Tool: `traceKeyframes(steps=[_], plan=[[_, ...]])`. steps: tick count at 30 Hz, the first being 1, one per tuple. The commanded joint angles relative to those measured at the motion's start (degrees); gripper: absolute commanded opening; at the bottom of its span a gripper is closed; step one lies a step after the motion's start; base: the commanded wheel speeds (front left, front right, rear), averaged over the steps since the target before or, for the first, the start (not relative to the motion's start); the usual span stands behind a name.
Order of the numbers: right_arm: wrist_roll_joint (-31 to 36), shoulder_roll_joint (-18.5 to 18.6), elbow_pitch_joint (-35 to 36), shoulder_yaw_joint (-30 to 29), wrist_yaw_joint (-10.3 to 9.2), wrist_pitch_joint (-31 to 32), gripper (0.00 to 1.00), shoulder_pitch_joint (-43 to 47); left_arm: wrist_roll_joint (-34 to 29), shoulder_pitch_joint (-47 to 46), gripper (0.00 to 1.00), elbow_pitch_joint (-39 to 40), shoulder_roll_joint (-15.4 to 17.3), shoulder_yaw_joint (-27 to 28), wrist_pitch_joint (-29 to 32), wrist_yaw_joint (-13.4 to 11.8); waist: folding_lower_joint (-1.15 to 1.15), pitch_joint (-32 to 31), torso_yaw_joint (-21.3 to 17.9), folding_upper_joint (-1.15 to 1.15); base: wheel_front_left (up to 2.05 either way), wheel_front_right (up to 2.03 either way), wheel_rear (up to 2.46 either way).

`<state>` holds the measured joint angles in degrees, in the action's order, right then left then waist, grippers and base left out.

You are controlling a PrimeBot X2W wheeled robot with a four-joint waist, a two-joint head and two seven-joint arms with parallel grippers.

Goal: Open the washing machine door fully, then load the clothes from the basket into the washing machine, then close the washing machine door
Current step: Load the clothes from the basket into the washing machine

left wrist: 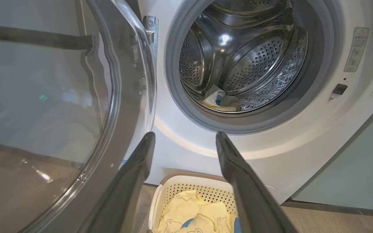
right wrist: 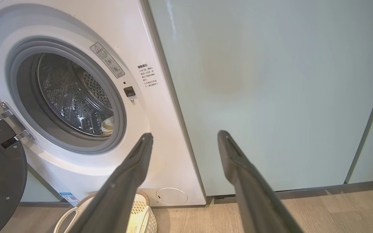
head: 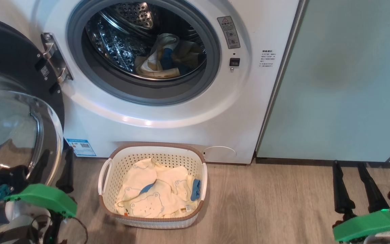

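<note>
Door: The washing machine door stands wide open and upright on its metal hinge at the left of the opening. Its clear glass bowl bulges out into the room.
Machine: The washing machine faces the robot, its round mouth uncovered and its steel drum on show.
Clothes: A crumpled heap of pale yellow clothes with blue trim lies in the basket. More of the same fabric lies low in the drum.
Basket: The basket sits on the wood-look floor, just in front of the machine and below its mouth. It is square to the machine, with its white handles facing left and right.
Left gripper: The left gripper points forward toward the machine, fingers spread wide and grasping nothing. One finger is close beside the door's lower rim; contact cannot be made out.
Right gripper: The right gripper hangs low before the pale teal cabinets, well apart from the basket, its fingers parted and empty.
</note>
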<state>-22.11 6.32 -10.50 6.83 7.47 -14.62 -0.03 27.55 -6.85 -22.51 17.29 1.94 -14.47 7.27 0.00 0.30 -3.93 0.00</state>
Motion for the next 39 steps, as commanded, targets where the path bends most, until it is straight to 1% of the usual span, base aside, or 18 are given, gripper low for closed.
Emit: traceKeyframes(steps=[1,13,21,28,33,39], plan=[[0.3,1.0,1.8,1.0,0.02,-0.4,1.0,-0.9,-0.5,-1.6,1.0,1.5,1.5,2.5,-0.5,0.1,0.0,0.0,0.0,0.0,0.0,0.0,0.0],[0.1,1.0,1.7,1.2,0.02,-0.4,1.0,-0.7,-0.8,-0.9,1.0,1.7,0.8,1.8,-0.5,0.2,0.0,0.0,-0.2,0.0,0.0,0.0,0.0],[0.0,1.0,1.6,1.1,0.02,-0.4,1.0,-0.7,-0.5,-0.5,1.0,2.0,1.0,1.1,-0.5,0.2,0.0,0.2,-0.5,0.0,0.0,0.0,0.0],[-0.1,0.8,1.4,1.7,0.02,-0.4,1.0,-0.7,-0.1,-0.2,1.0,0.5,0.4,-1.1,-0.5,0.2,0.0,0.6,-1.4,0.0,0.0,0.0,0.0],[-0.4,0.8,1.3,1.9,0.02,-0.4,1.0,-1.2,0.6,-1.5,1.0,-3.2,-0.3,-3.2,-0.5,0.2,0.0,2.5,-3.4,0.0,0.0,0.0,0.0],[-0.2,0.5,1.7,2.3,0.02,-0.4,1.0,-3.2,2.5,-6.6,1.0,-11.1,0.1,-8.6,-0.3,0.2,0.0,7.3,-7.2,0.0,0.0,0.0,0.0]])
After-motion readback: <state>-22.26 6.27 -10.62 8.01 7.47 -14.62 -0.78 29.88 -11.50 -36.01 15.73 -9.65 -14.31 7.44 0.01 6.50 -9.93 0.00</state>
